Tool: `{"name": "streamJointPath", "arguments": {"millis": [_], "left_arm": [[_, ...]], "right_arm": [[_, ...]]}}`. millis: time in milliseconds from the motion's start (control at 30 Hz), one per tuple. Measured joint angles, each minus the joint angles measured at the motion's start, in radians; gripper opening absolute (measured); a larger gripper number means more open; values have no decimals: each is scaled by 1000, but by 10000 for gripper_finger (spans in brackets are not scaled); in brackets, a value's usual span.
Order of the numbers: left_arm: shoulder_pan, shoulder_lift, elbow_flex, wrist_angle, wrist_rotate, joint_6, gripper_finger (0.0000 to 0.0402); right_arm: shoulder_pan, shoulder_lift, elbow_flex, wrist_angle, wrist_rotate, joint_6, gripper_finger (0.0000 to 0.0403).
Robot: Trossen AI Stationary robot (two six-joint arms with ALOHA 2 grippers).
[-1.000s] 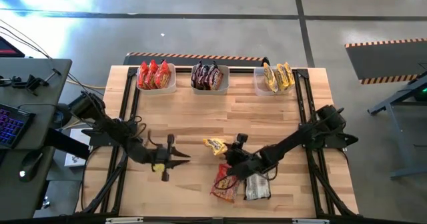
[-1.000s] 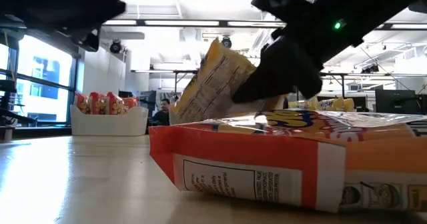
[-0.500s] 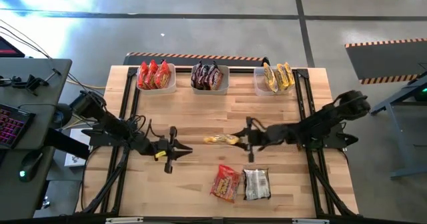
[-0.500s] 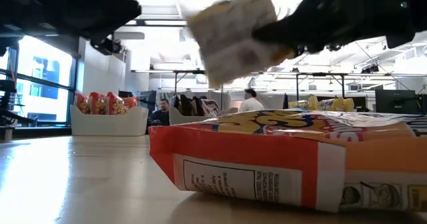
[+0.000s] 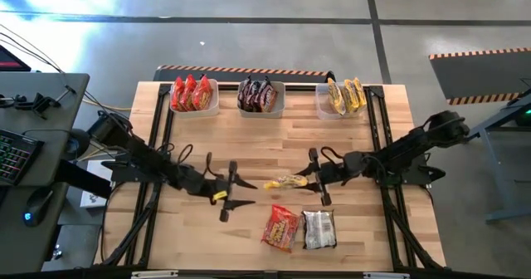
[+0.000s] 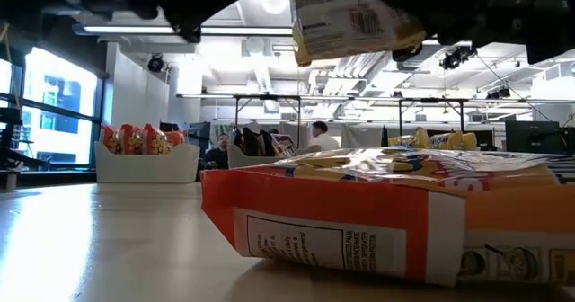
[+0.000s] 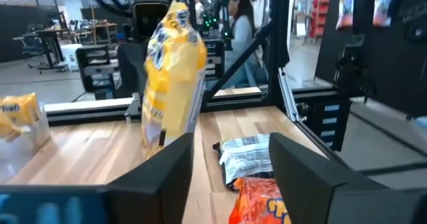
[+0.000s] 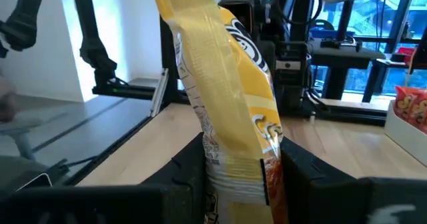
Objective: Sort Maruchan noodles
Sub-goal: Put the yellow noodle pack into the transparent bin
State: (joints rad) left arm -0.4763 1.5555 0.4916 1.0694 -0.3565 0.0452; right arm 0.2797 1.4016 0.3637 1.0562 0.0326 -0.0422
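Crinkly yellow packet (image 5: pixel 287 182) in right gripper (image 5: pixel 309 179)

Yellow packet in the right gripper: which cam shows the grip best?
Right wrist view: the yellow packet stands clamped between the right gripper fingers. High view shows it small, mid-table. Low view catches only its printed back overhead. Left wrist view sees it facing the open left gripper.

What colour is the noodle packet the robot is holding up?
Yellow. The noodle packet shows best in the right wrist view.
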Motion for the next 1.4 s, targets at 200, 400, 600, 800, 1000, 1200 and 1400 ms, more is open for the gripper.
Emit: {"name": "streamJointPath", "arguments": {"millis": [200, 400, 600, 800, 1000, 1200, 1400], "left_arm": [[-1, 0, 95, -145, 0, 19, 221], [-1, 0, 120, -168, 9, 20, 232], [-1, 9, 120, -153, 9, 20, 232], [-1, 10, 120, -148, 17, 38, 232], [-12, 10, 120, -154, 55, 38, 232], [-16, 10, 120, -153, 56, 46, 232], [-19, 10, 120, -153, 56, 45, 232]], "right_arm": [[31, 0, 0, 25, -1, -10, 103], [37, 0, 0, 26, 0, -11, 103], [37, 0, 1, 26, 0, -7, 103], [46, 0, 1, 26, 0, -3, 103], [73, 0, 2, 26, 0, -3, 103], [92, 1, 2, 27, 23, -8, 103], [95, 1, 2, 27, 26, -8, 103]]}}
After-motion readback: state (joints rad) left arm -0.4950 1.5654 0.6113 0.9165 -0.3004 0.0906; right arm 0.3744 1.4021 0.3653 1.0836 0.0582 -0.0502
